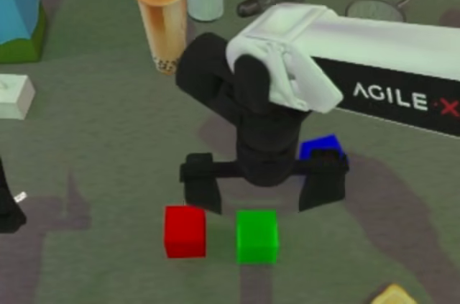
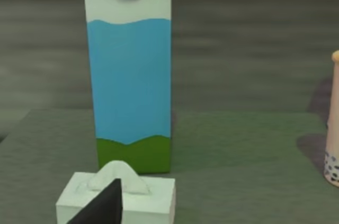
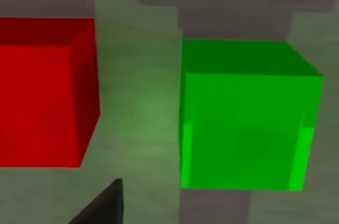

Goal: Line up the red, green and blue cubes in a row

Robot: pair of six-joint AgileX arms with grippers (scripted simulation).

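The left gripper [image 1: 8, 207] is sitting parked at the table's left edge, its state impossible to tell; the matte red cube [image 1: 185, 231] and green cube [image 1: 257, 236] are lying side by side, slightly apart; the right gripper [image 1: 264, 183], fingers spread, is hovering beside the half-hidden blue cube [image 1: 318, 146]

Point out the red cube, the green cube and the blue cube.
red cube [image 1: 185, 230], top view, middle of its top face.
green cube [image 1: 257, 235], top view, middle of its top face.
blue cube [image 1: 318, 144], top view, the visible top corner beside the right arm.
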